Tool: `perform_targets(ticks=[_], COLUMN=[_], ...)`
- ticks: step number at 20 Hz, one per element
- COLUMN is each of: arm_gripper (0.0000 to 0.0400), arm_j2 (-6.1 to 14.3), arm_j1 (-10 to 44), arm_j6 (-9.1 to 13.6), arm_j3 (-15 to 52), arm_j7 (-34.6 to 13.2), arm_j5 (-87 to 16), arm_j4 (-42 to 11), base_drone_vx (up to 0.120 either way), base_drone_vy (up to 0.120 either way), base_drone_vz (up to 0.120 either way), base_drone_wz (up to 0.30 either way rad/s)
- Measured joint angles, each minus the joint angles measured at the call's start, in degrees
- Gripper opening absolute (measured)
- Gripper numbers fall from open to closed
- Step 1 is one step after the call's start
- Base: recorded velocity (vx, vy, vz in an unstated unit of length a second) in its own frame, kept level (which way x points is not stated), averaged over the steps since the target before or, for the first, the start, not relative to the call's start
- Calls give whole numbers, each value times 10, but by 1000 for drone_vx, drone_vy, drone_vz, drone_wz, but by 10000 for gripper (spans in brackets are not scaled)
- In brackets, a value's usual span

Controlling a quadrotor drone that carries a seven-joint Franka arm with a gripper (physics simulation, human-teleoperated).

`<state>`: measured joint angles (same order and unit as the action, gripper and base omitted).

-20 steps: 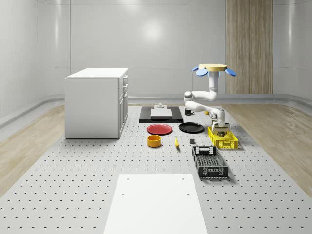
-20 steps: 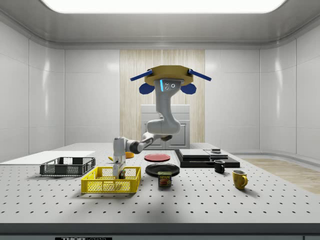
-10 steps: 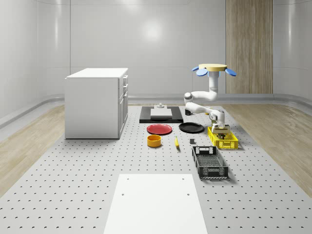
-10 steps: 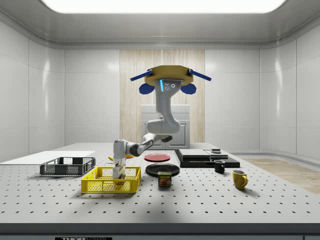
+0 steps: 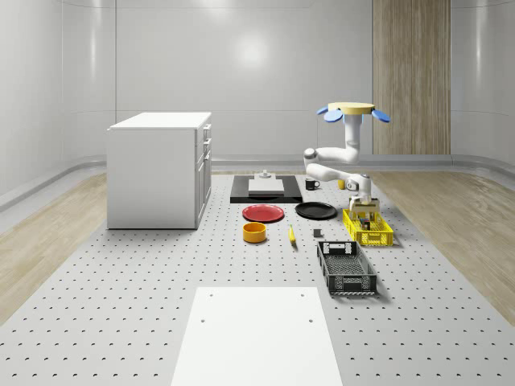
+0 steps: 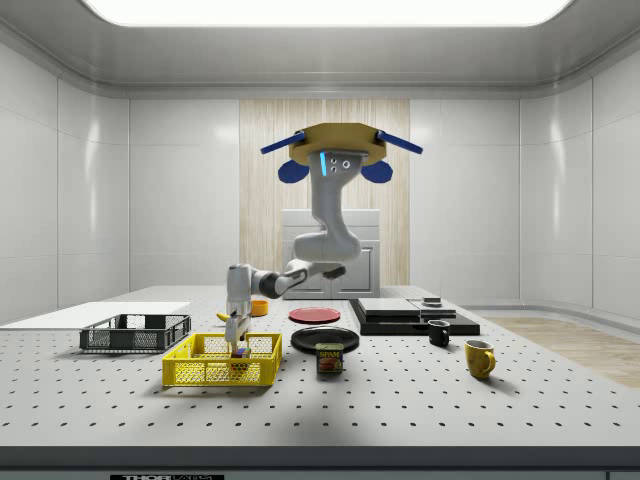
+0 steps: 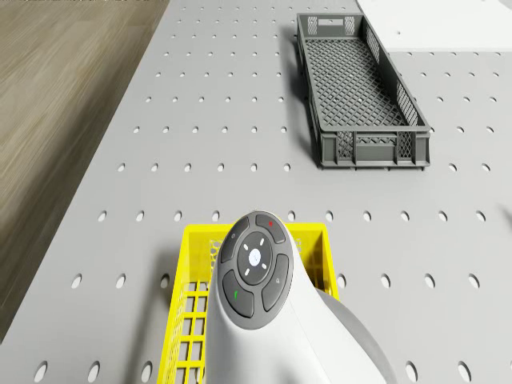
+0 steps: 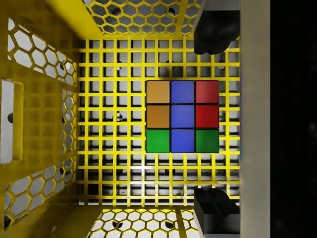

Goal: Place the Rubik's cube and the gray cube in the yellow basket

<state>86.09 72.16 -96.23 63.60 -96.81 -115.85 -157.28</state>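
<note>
The Rubik's cube (image 8: 182, 116) lies flat on the mesh floor of the yellow basket (image 8: 44, 99), blue column up the middle. My gripper (image 8: 214, 121) hangs straight above it, open, with one dark finger (image 8: 215, 34) on each side of the cube's edge, touching nothing. A pale grey-beige block face (image 8: 255, 119) runs along beside the cube; I cannot tell what it is. From the side, the gripper (image 6: 237, 335) points down into the basket (image 6: 215, 372). The drone (image 5: 351, 111) hovers above the table, behind the basket (image 5: 368, 233).
A black mesh crate (image 5: 346, 269) lies just in front of the basket. A black plate (image 5: 315, 211), red plate (image 5: 263, 213) and orange bowl (image 5: 254, 232) sit toward the whole-scene view's left. A Spam can (image 6: 329, 358) stands beside the basket. A white cabinet (image 5: 159, 169) stands far left.
The gripper has lifted a little from low inside the basket and now hangs higher. The drone has risen slightly and the arm has drawn in.
</note>
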Motion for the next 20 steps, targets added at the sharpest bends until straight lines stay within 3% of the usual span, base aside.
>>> perform_targets(ticks=[8,20], arm_gripper=[400,400], arm_j2=[-3,-6], arm_j1=[-6,-8], arm_j6=[11,16], arm_j3=[15,17], arm_j7=[1,3], arm_j5=[12,13], arm_j4=[-7,-9], base_drone_vx=[0,0], base_drone_vy=[-15,-120], base_drone_vz=[120,0], base_drone_wz=[0,0])
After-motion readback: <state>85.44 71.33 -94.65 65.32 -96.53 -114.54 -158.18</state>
